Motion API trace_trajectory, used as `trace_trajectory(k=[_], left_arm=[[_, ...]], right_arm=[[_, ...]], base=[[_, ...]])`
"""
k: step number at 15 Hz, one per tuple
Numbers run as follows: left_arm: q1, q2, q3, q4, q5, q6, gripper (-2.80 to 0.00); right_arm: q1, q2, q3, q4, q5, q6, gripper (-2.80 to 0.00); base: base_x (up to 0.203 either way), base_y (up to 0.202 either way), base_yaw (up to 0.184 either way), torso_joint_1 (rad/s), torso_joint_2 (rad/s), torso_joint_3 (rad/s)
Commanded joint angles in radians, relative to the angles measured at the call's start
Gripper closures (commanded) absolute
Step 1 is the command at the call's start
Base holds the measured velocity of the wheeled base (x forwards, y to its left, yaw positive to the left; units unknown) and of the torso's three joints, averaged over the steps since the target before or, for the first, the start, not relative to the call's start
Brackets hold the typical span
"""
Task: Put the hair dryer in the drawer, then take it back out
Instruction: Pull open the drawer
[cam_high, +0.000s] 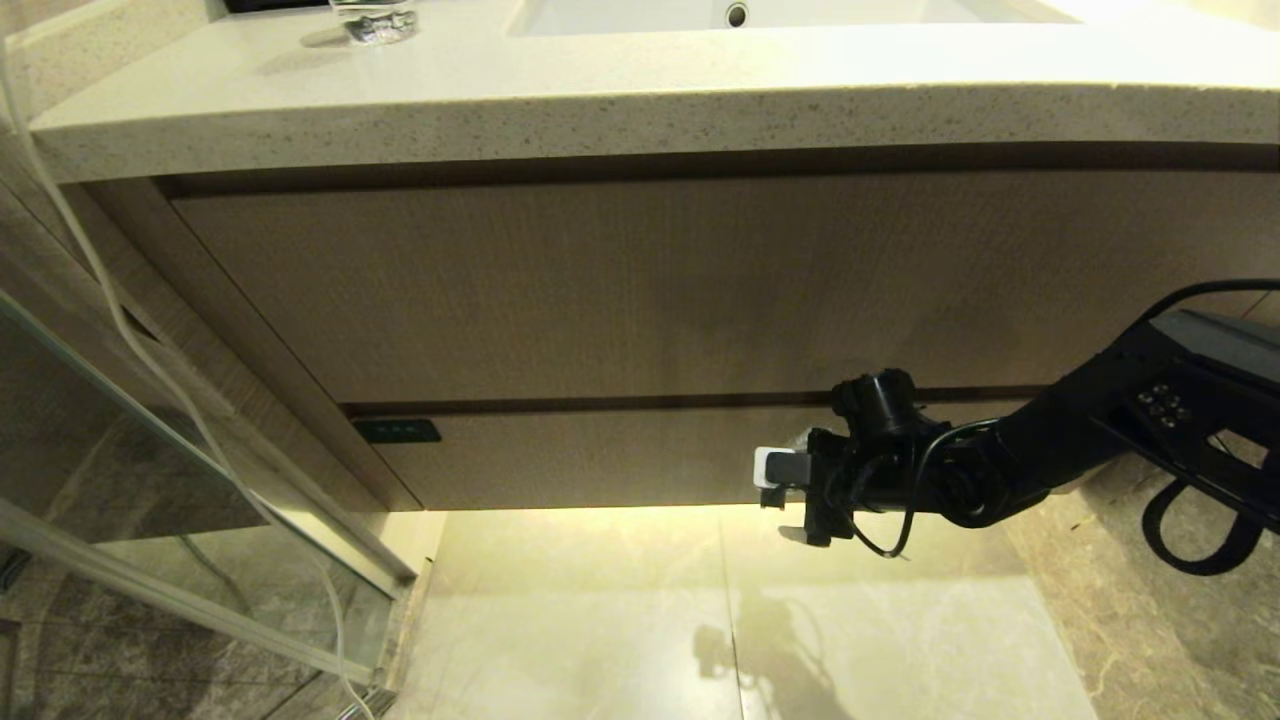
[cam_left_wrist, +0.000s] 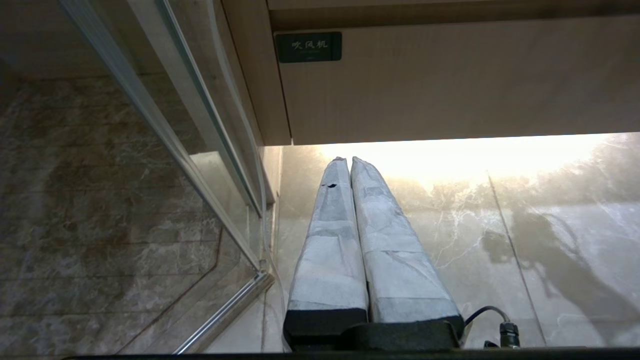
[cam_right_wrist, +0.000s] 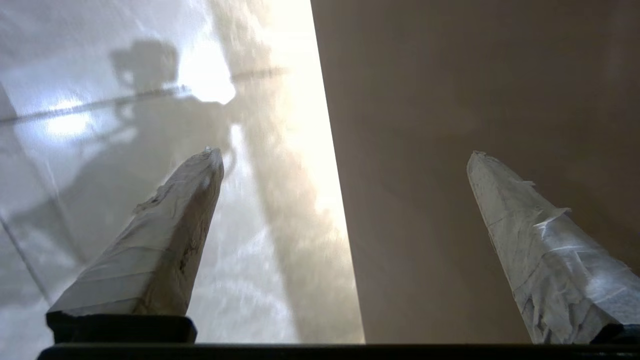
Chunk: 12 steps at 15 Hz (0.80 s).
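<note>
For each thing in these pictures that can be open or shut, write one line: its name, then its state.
drawer: shut, front flush with the cabinet.
right gripper: open, empty, at the drawer's lower edge.
left gripper: shut, empty, near the floor.

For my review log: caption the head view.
Open right gripper at the shut light-wood drawer front's lower edge.

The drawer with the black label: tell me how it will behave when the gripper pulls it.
The drawer is closed, with a flat handleless front, so fingers would likely slip on the face; hooking its lower edge seems surer. Being wide, it may skew if pulled off-centre, where the open right gripper sits. The wood looks stiff, not fragile.
</note>
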Motion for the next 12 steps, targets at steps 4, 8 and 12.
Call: trace_trajectory(k=[4, 8, 12], left_arm=[[0.000, 0.000, 0.000, -0.001, 0.000, 0.000, 0.00], [0.000, 0.000, 0.000, 0.001, 0.000, 0.000, 0.00], [0.000, 0.000, 0.000, 0.001, 0.000, 0.000, 0.00]], right_arm=[[0.000, -0.024, -0.013, 0.074, -0.003, 0.000, -2.80], [-0.015, -0.083, 0.023, 0.068, 0.014, -0.001, -2.80], [-0.015, -0.098, 0.040, -0.016, 0.037, -0.001, -2.80]], base=[[0.000, 0.000, 0.000, 0.000, 0.00, 0.000], [0.000, 0.000, 0.000, 0.000, 0.00, 0.000], [0.000, 0.000, 0.000, 0.000, 0.00, 0.000]])
